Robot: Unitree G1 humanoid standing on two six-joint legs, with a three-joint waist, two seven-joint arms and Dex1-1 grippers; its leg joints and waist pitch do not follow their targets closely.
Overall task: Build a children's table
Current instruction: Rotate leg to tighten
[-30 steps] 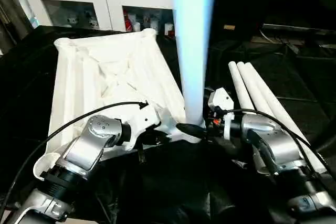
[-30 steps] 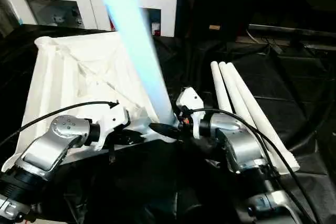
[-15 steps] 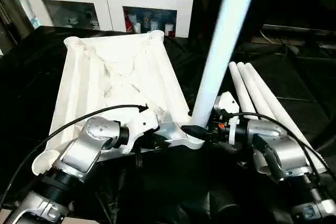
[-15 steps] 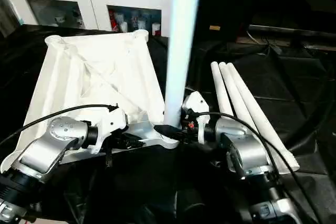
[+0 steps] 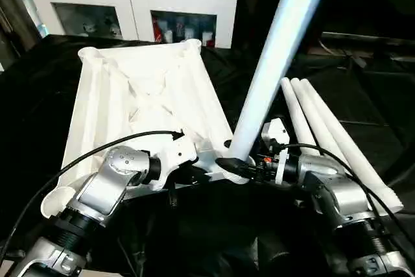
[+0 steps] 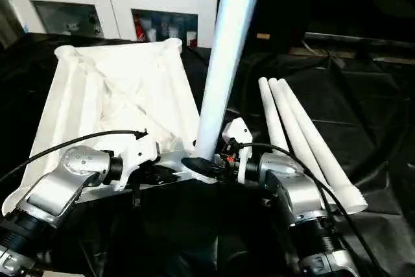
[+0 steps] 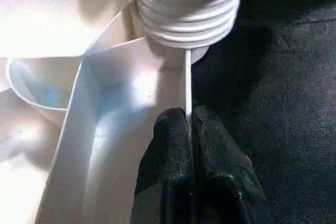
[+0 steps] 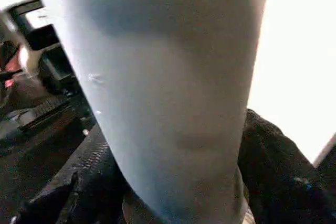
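Left gripper pinching the table top's thin edge, right below a threaded corner.

The left gripper (image 7: 190,129) has its two black fingers (image 7: 168,145) pressed together on a thin white rib of the table top (image 7: 68,129), the rib running straight up between them. Just beyond it sits the threaded end of a leg (image 7: 184,14), its ridges stacked at the corner socket. Black cloth (image 7: 283,103) lies along the top's outer edge, and the curved socket wall (image 7: 31,90) shows on the other side.

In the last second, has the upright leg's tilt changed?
Yes. The leg swung from leaning toward the cabinet's side over to leaning right, toward the spare legs.
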